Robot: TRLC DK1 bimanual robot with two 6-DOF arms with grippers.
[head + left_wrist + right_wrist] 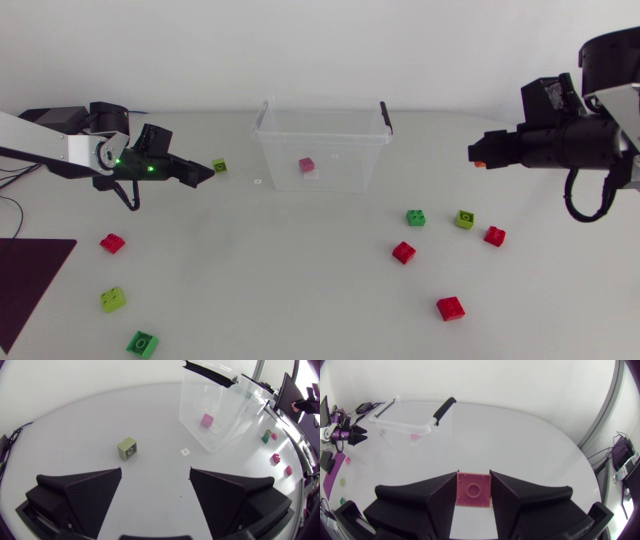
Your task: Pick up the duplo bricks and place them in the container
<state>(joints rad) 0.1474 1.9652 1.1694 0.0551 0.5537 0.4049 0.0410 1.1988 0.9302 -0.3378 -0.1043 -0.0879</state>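
The right jaws are clenched on a red brick (472,491) above the worktop (530,445). The clear container (410,415) lies well ahead of them and off to one side. If the jaws release short of its rim, the brick would likely land outside. The left jaws stand released and empty, with a pale green brick (127,450) just ahead. A skewed descent could nudge it away.

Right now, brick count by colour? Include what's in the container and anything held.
Red bricks: 4
Lime bricks: 3
Dark green bricks: 2
Pink brick, in container: 1
Reddish brick, in right gripper: 1
Total: 11
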